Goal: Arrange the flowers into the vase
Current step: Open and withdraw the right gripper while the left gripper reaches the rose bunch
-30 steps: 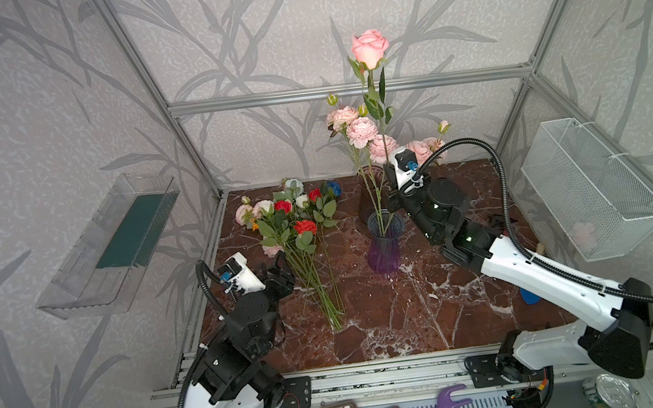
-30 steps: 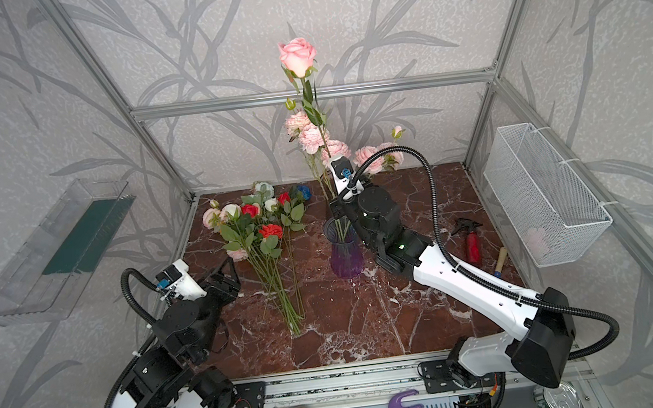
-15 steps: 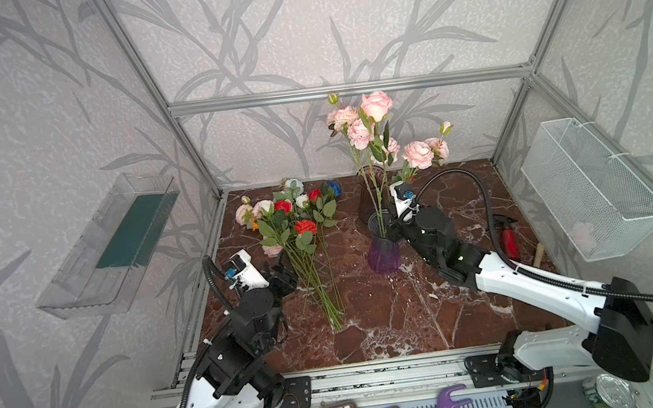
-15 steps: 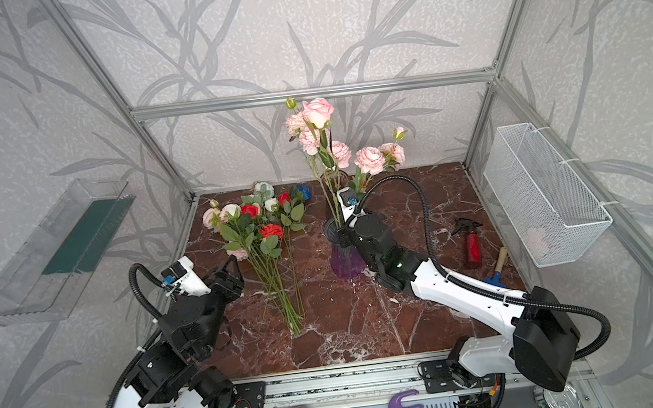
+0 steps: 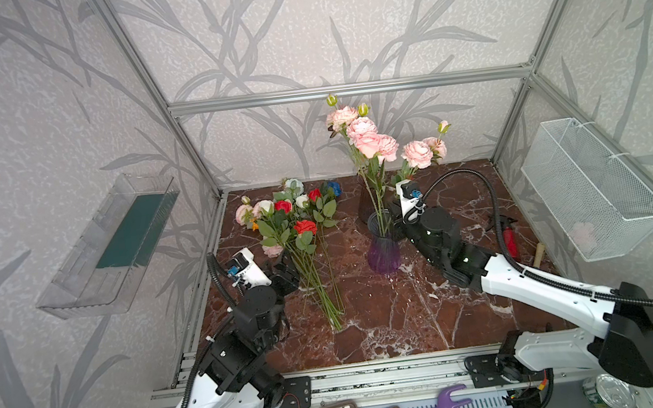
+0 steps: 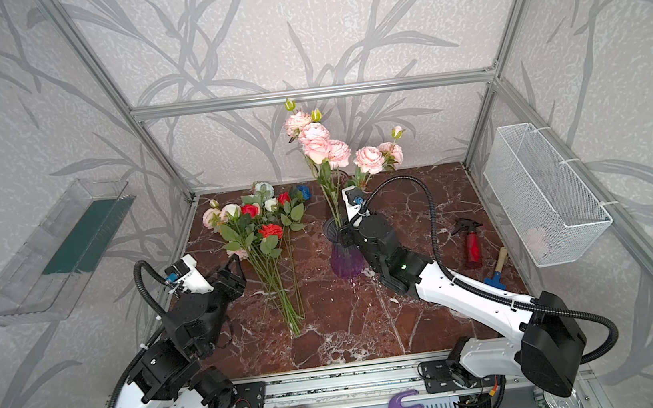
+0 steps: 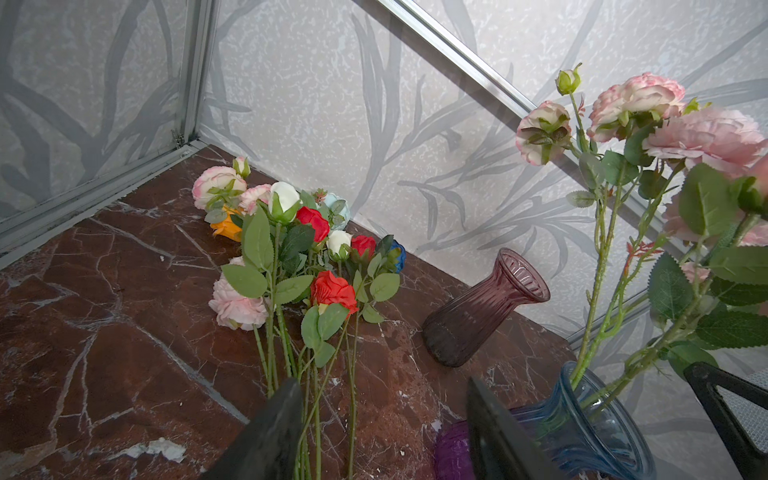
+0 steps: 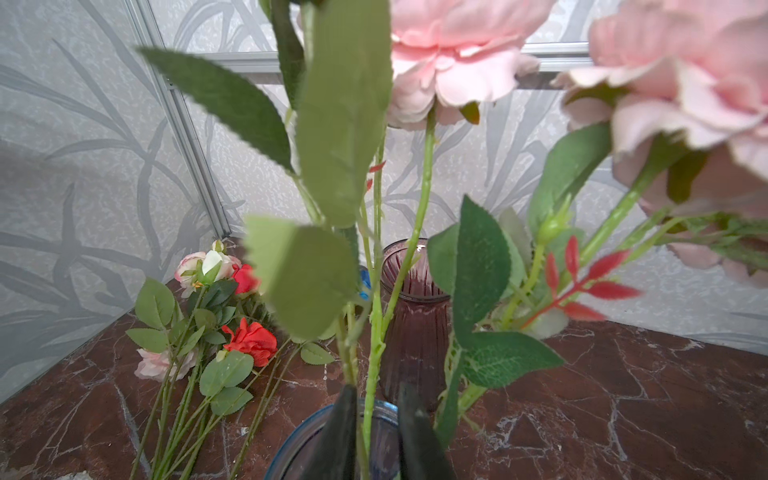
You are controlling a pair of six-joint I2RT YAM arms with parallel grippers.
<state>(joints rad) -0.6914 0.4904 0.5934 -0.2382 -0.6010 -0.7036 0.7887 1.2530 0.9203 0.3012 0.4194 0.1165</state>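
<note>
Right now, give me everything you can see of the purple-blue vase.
Ribbed glass vase, purple at the belly, blue at the flared rim. It stands upright on the marble tabletop, mid-table, in front of a darker maroon vase. Pink peonies stand in it on long stems. The right claw sits at its rim, jaws slightly apart around one stem; contact with the glass can't be told.

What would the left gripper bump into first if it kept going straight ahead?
Probably the loose flower stems lying on the table. The left gripper points right at them with its jaws open. How near they are is hard to tell.
</note>
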